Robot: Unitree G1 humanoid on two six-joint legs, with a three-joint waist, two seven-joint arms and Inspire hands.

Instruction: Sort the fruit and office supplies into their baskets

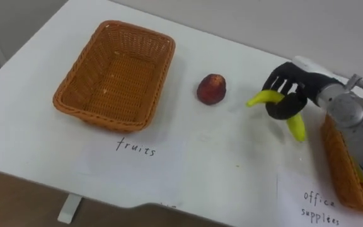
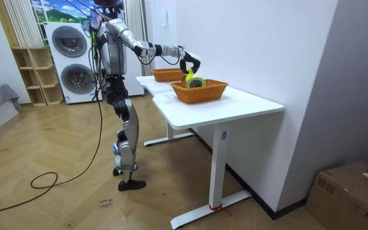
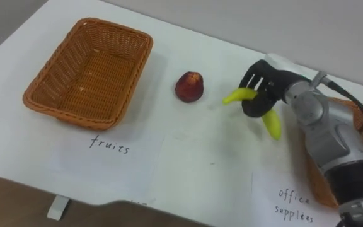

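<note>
My right hand has its fingers clamped round the curved yellow banana above the white table, beside the brown wicker basket at its right edge. Bare tabletop runs left to the round red fruit and the second wicker basket.

**R hand closed in grasp, arm out fwd**

Room view: torso upright, standing on both legs. R arm reaches fwd from shoulder, approx. level, elbow slightly bent.

Eye views: R forearm comes in from lower right, angled up and twd centre. Wrist roughly in line w/ forearm. R hand back-side up. Dark fingers spread a little and curl downward, w/ thumb wrapped round from below. Grasp closes on a banana; one end sticks out twd robot's left, the other hangs below the fist.
</note>
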